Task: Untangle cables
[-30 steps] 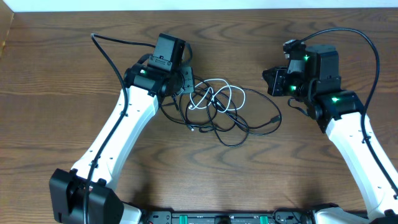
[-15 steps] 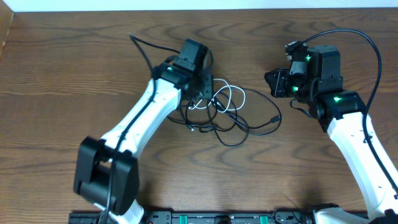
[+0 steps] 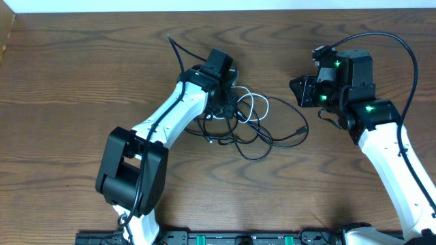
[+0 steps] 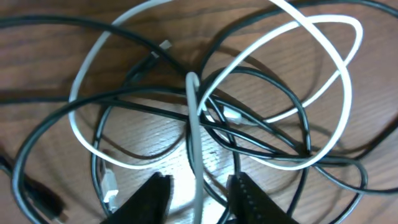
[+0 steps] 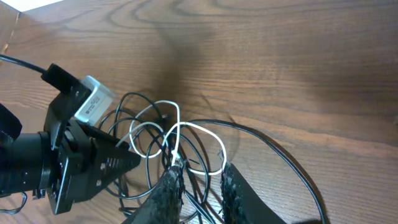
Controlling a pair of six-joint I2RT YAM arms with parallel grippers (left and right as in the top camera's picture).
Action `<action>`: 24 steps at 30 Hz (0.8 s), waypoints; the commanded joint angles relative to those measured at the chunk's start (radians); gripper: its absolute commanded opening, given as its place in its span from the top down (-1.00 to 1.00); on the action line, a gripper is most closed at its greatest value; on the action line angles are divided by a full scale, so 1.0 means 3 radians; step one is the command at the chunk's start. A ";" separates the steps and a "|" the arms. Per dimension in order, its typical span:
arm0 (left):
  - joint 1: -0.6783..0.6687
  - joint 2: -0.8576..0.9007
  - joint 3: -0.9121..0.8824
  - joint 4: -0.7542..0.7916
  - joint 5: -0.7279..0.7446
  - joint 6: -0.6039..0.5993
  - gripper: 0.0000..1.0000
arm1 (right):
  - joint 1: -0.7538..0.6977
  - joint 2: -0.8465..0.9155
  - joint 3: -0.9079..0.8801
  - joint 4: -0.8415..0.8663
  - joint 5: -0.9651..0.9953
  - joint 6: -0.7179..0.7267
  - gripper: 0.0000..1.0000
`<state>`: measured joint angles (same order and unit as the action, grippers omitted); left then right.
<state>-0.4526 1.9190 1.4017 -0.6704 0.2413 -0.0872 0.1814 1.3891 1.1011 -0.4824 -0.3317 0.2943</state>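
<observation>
**Cable tangle, overhead and wrist views.** The cables (image 3: 253, 126) lie in one knot at the middle of the worktop (image 3: 82, 82), black loops interlaced with a single white cable (image 4: 339, 81). My left gripper (image 4: 199, 186) sits low over the knot's left edge, jaws parted, and a strand of the white cable runs between them unclamped. My right gripper (image 5: 199, 183) hovers to the right of the knot, slightly open and holding nothing.
</observation>
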 commanded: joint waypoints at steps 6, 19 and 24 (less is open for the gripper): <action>0.0083 -0.0327 0.0226 -0.0018 -0.0168 -0.0017 0.85 | -0.0014 -0.0004 0.0056 -0.0006 0.0039 -0.0064 0.62; 0.0103 -0.1829 0.0254 0.0365 -0.0169 -0.0379 0.85 | -0.0010 -0.0004 0.0056 0.0008 -0.0056 -0.0062 0.63; 0.0102 -0.2046 0.0254 0.0594 -0.0168 -0.0551 0.84 | -0.0006 -0.0004 0.0056 0.0066 -0.0172 -0.0064 0.62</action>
<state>-0.4263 1.3319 1.4601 -0.5186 0.2035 -0.1997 0.1814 1.3891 1.1011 -0.4709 -0.3485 0.2913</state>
